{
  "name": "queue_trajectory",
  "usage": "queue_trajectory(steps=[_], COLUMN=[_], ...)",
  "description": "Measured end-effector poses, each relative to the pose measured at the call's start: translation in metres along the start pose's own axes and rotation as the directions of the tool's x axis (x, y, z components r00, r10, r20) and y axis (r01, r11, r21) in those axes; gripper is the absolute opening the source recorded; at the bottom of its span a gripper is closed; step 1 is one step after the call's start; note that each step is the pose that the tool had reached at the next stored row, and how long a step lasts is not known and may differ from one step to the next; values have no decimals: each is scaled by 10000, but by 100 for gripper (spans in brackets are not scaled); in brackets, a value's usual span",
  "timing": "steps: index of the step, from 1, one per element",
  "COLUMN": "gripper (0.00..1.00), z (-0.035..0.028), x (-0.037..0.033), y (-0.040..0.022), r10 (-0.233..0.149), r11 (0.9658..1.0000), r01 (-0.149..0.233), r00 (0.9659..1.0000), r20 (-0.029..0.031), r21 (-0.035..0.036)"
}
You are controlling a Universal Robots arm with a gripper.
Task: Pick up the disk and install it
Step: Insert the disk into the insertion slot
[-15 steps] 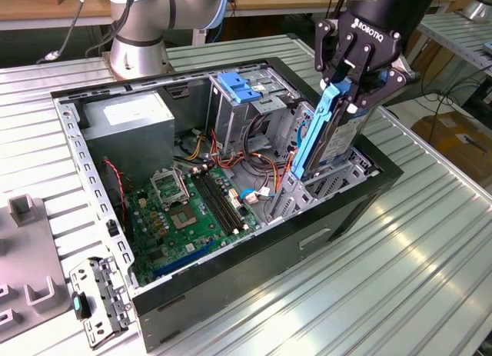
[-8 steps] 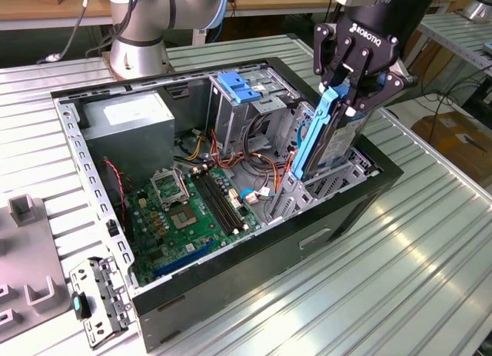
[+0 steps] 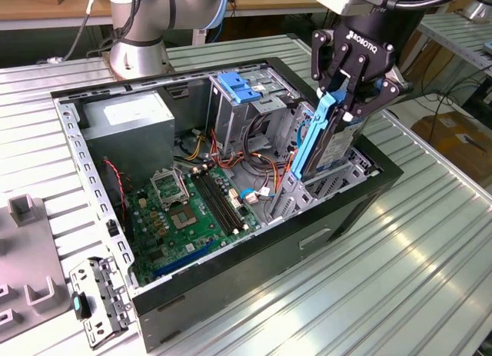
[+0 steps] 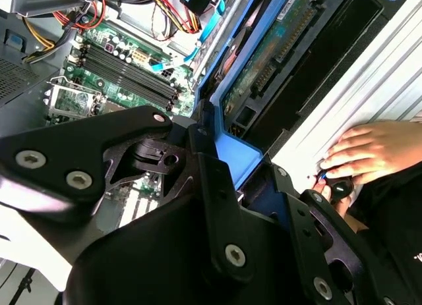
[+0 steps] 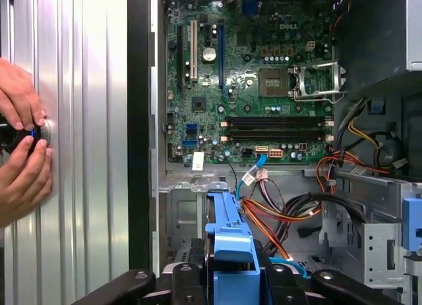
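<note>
The gripper (image 3: 342,102) is closed on the disk (image 3: 323,148), which is clamped at its upper end, with the blue carrier along its side. The disk is held upright on edge, its lower end down at the metal drive bay (image 3: 352,175) at the exterior view's right end of the open computer case (image 3: 254,273). The motherboard (image 3: 192,210) lies beside it. A person's hands (image 5: 20,147) are seen on the ribbed table (image 5: 79,87) just outside the case.
</note>
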State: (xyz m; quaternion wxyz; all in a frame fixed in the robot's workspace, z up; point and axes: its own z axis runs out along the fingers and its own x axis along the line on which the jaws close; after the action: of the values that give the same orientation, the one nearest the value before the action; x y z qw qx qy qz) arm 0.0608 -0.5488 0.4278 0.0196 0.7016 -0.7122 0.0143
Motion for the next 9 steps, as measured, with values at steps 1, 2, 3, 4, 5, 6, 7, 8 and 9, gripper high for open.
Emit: queue_trajectory(steps=[1, 2, 3, 4, 5, 6, 7, 8, 9], gripper=[37, 37, 37, 37, 37, 37, 37, 37, 37], z=[11, 22, 34, 48, 60, 72, 86, 98, 114], x=[0, -1, -2, -2, -3, -3, -4, -5, -5], y=[0, 0, 0, 0, 0, 0, -1, -1, -1], r10=[0, 0, 0, 0, 0, 0, 1, 0, 0], r11=[10000, 10000, 10000, 10000, 10000, 10000, 10000, 10000, 10000], r01=[0, 0, 0, 0, 0, 0, -1, 0, 0], r00=[10000, 10000, 10000, 10000, 10000, 10000, 10000, 10000, 10000], r20=[0, 0, 0, -1, 0, 0, 0, 0, 0], r21=[0, 0, 0, 0, 0, 0, 0, 0, 0])
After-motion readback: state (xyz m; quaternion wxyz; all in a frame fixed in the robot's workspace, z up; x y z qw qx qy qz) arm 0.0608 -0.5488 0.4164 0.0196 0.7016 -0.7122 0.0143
